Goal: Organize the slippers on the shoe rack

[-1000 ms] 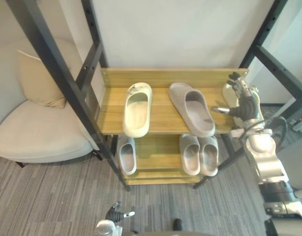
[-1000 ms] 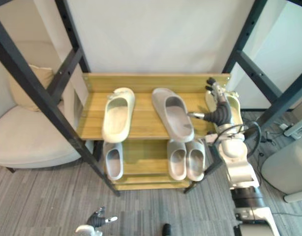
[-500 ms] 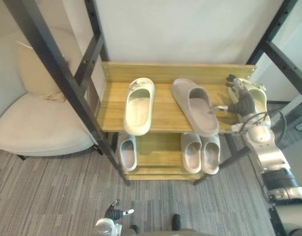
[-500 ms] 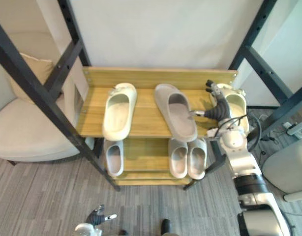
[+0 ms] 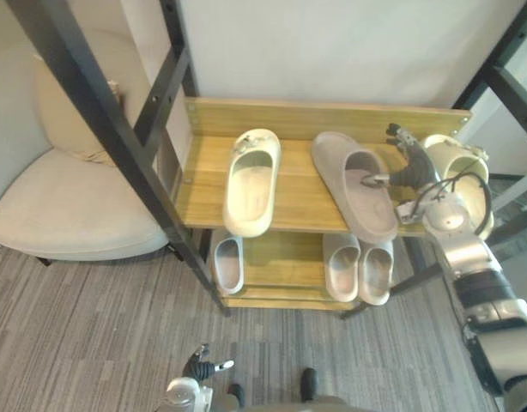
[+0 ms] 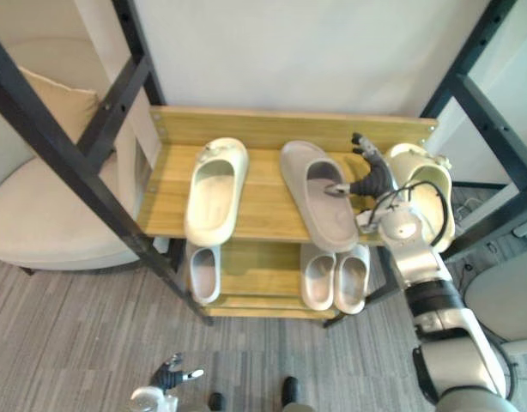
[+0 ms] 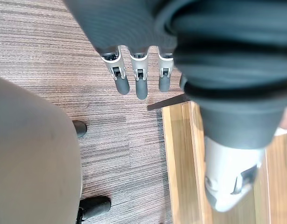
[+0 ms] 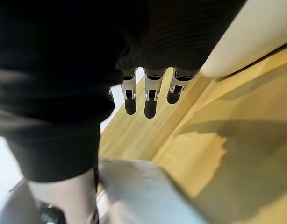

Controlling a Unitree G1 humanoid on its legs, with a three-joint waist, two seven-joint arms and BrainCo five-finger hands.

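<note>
Shoe rack (image 5: 324,117), top shelf, carries three slippers: cream slipper (image 5: 251,184) left of centre, grey slipper (image 6: 319,219) right of centre, lying skewed with its front end over the front edge, and second cream slipper (image 5: 457,163) at the right edge. Right hand (image 5: 408,170) sits between the latter two, fingers straight, thumb over the grey slipper's opening, holding nothing. Left hand (image 5: 202,369) hangs low, fingers relaxed. Assessment: picking up the grey slipper is in hand. The next move calls for a grip to lift it.

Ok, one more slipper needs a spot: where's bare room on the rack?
Top shelf: bare wood left of the left-hand cream slipper, plus a strip between it and the grey slipper. Lower shelf: a gap between single slipper and pair. Crowded around the right hand.
</note>
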